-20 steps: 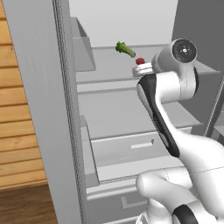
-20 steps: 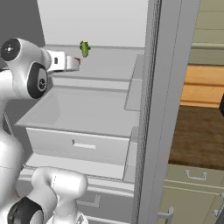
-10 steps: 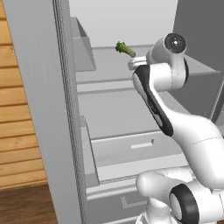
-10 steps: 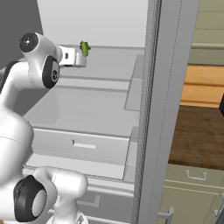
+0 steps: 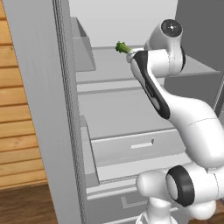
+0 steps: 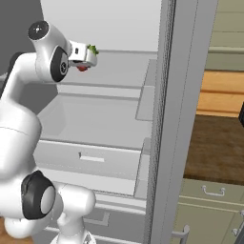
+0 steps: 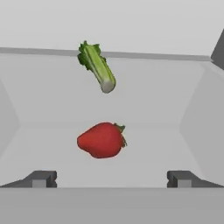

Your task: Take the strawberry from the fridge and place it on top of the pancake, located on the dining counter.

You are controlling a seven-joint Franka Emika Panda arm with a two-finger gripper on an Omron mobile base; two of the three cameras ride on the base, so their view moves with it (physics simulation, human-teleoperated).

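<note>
leafy green vegetable lying on pale shelf, wooden floor

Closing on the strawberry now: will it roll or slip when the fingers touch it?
The strawberry lies on its side on the smooth pale shelf, so a nudge could probably roll it. Its rounded, tapered shape may let it squirt out. The end effector stands wide open, centred on it; close gently.

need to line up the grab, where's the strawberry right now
The small bright red strawberry lies on the pale fridge shelf, centred in the hand view just ahead of the open claw, with the green leafy vegetable behind it.
</note>
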